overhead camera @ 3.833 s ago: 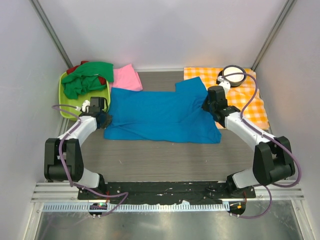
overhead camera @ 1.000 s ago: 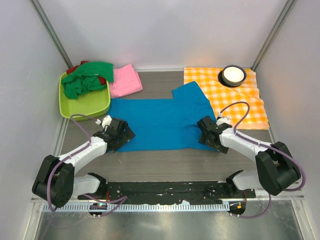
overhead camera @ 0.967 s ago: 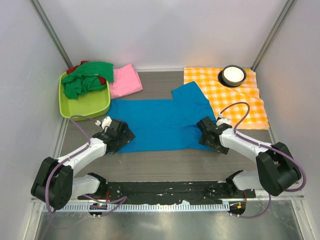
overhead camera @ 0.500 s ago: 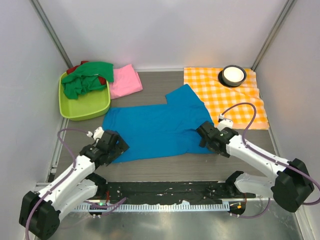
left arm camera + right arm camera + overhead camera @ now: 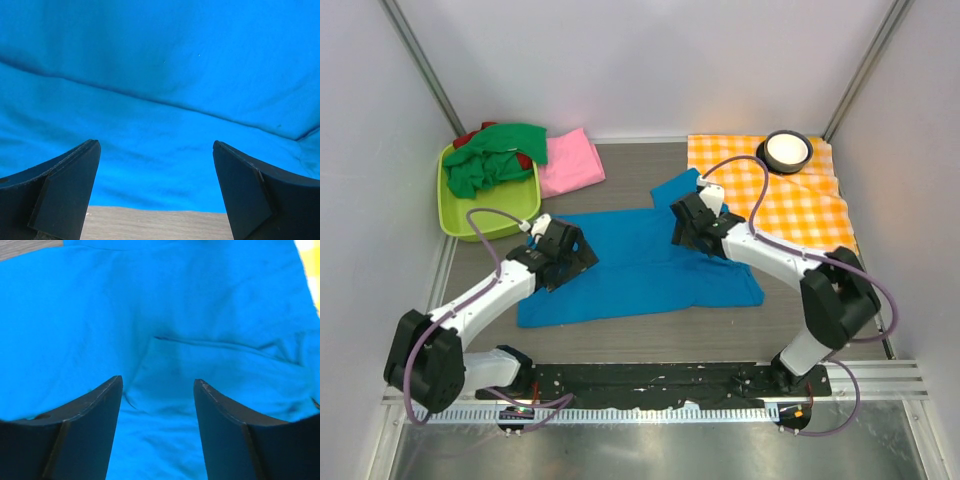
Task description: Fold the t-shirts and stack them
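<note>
Found blue tee point(image 5: 640, 275) spread mid-table, long axis left to right. Noted left claw point(image 5: 575, 255) low over its left end, just inside the near edge, fingers wide apart, nothing between them; arm stretched forward and inward. Noted right claw point(image 5: 684, 228) farther back over the right sleeve area, fingers part-way apart above a fold ridge, no cloth seen clamped; forearm reaching left from a bent elbow. Judged each end nearest its own arm, cloth directly below both claws. Logged pink tee point(image 5: 570, 160), green tee point(image 5: 495, 152) and red tee point(image 5: 466, 138) far left, last two in bin point(image 5: 470, 226).
</note>
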Motion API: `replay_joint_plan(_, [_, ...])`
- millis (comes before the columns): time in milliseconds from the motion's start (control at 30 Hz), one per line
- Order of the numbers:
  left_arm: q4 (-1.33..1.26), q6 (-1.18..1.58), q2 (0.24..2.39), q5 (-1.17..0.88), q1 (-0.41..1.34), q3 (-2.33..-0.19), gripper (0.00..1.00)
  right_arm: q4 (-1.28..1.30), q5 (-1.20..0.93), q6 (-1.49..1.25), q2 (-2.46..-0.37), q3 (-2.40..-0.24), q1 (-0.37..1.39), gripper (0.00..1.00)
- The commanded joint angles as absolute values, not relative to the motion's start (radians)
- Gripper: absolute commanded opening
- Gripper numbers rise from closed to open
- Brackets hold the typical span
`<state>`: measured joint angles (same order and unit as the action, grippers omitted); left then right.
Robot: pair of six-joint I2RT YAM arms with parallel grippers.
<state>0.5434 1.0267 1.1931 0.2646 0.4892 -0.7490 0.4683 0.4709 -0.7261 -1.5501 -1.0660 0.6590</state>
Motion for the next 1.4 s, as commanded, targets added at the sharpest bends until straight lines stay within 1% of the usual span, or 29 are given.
replay_joint_plan(0, [0.462,1.005,1.255,0.259,0.486,-0.804,1.00,0.353,0.434,-0.678,-1.652,-1.164,0.658,0.58])
replay_joint_plan(100, [0.442,1.006,1.270,0.264,0.476,-0.799,1.00,0.347,0.452,-0.672,-1.712,-1.195,0.658,0.54])
replay_joint_plan(267, [0.437,0.996,1.282,0.239,0.453,-0.799,1.00,0.365,0.442,-0.675,-1.779,-1.223,0.652,0.54])
replay_joint_plan(533, [0.430,0.986,1.270,0.226,0.425,-0.776,1.00,0.368,0.468,-0.669,-1.825,-1.216,0.643,0.53])
replay_joint_plan(733, [0.434,0.977,1.262,0.221,0.410,-0.769,1.00,0.367,0.456,-0.673,-1.864,-1.226,0.635,0.50])
replay_joint_plan(833, [0.434,0.971,1.262,0.218,0.405,-0.767,1.00,0.367,0.454,-0.673,-1.873,-1.224,0.634,0.40])
replay_joint_plan(867, [0.437,0.969,1.264,0.219,0.399,-0.769,1.00,0.368,0.459,-0.672,-1.876,-1.224,0.634,0.30])
replay_joint_plan(933, [0.433,0.968,1.266,0.213,0.396,-0.765,1.00,0.368,0.466,-0.670,-1.878,-1.221,0.634,0.20])
replay_joint_plan(967, [0.430,0.968,1.267,0.210,0.397,-0.762,1.00,0.368,0.468,-0.670,-1.878,-1.224,0.634,0.11])
replay_joint_plan(1033, [0.426,0.969,1.272,0.204,0.396,-0.761,1.00,0.373,0.475,-0.669,-1.876,-1.227,0.634,0.01])
replay_joint_plan(1367, [0.397,0.994,1.275,0.184,0.396,-0.735,1.00,0.390,0.537,-0.621,-1.777,-1.242,0.658,0.01])
